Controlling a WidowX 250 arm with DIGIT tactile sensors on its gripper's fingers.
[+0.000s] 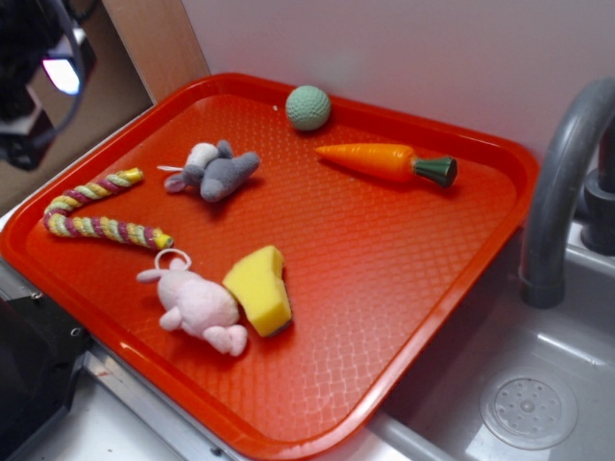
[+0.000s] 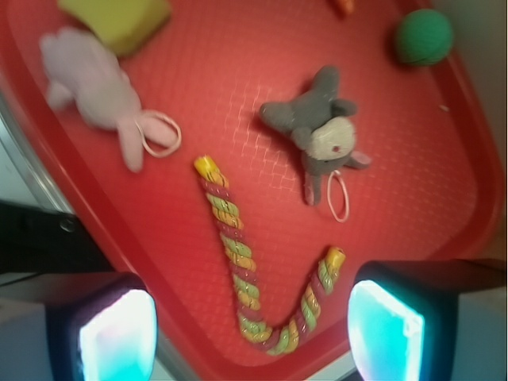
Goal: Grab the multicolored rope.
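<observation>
Six small things lie on the red textured plastic tray (image 1: pixel 404 279) beside a grey sink (image 1: pixel 538 384). The multicolored rope (image 1: pixel 91 216), a thick twisted cord striped yellow, maroon and pale green, rests bent in a V at the tray's left edge, touching nothing else. Just right of it sits a grey plush mouse (image 1: pixel 216 171); nearer the front lie a pink plush bunny (image 1: pixel 197 305) and a yellow sponge wedge (image 1: pixel 259 290), the two touching. A pale green ball (image 1: pixel 308 108) sits at the far rim, with an orange plastic carrot (image 1: pixel 384 161) to its right. In the wrist view the gripper (image 2: pixel 254 329) hangs above the rope's bend, its fingers (image 2: pixel 385 329) spread wide, one on each side of the bend, holding nothing and clear of the cord.
</observation>
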